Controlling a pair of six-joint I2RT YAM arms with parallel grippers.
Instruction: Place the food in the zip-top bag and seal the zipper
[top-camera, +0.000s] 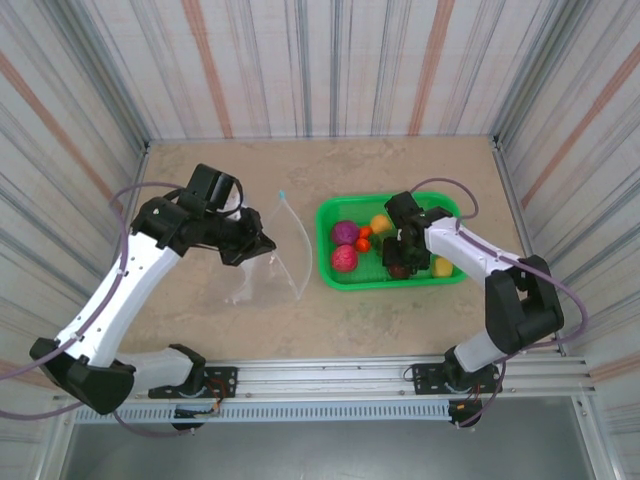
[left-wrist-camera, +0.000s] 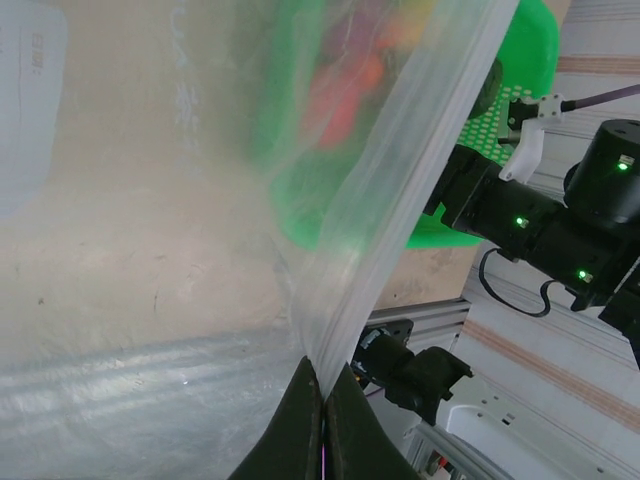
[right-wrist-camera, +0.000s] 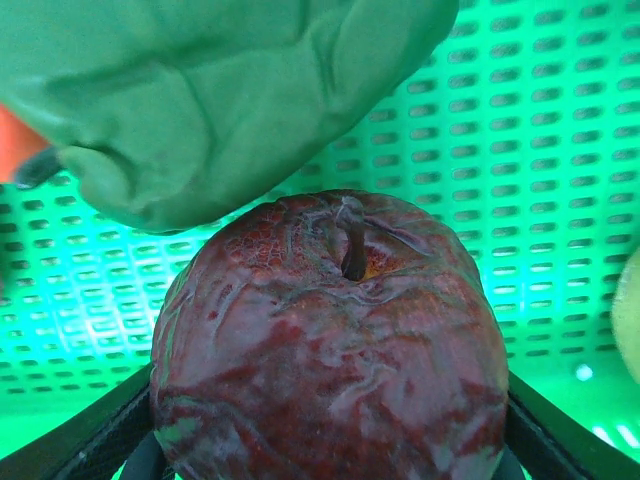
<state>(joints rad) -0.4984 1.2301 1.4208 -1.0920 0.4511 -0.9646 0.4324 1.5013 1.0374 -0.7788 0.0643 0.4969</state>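
Note:
The clear zip-top bag (top-camera: 268, 268) lies left of the green basket, its mouth held up. My left gripper (top-camera: 250, 243) is shut on the bag's whitish zipper strip (left-wrist-camera: 400, 200), pinched between its dark fingers (left-wrist-camera: 300, 430). The light-blue slider (top-camera: 282, 194) sits at the strip's far end. In the basket (top-camera: 330, 275) lie purple (top-camera: 346, 232), red (top-camera: 344, 258), orange (top-camera: 363, 243) and yellow (top-camera: 441, 266) toy foods. My right gripper (right-wrist-camera: 330, 440) is down in the basket, its fingers (right-wrist-camera: 560, 430) closed against both sides of a dark maroon apple (right-wrist-camera: 330, 340). A green leafy toy (right-wrist-camera: 220, 90) lies just beyond it.
The green mesh basket (right-wrist-camera: 560, 150) stands right of centre on the beige table (top-camera: 200, 330). Striped walls close in the back and sides. An aluminium rail (top-camera: 330, 375) with both arm bases runs along the near edge.

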